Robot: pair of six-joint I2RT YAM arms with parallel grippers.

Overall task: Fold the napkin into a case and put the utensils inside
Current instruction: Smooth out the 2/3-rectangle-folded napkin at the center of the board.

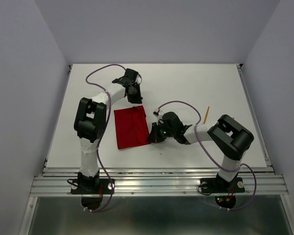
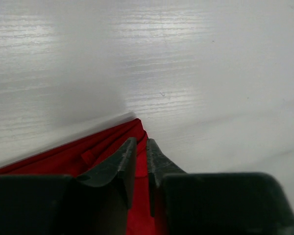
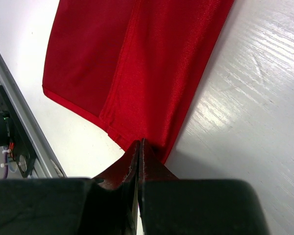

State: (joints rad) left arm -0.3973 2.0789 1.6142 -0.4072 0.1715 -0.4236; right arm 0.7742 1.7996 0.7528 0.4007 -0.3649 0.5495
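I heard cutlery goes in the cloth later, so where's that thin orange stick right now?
In the top view the orange stick lies on the white table right of centre, just beyond the right arm, well apart from the red napkin.

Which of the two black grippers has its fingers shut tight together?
The right gripper, at the near corner of the red cloth napkin; the left gripper shows a gap between its fingers.

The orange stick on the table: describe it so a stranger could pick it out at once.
On the white table, find the folded red napkin near the middle. Go right from it, past the purple cable of the right arm, to the orange stick lying alone on bare tabletop. The only other orange there is a small tip further right, by the right arm's elbow.
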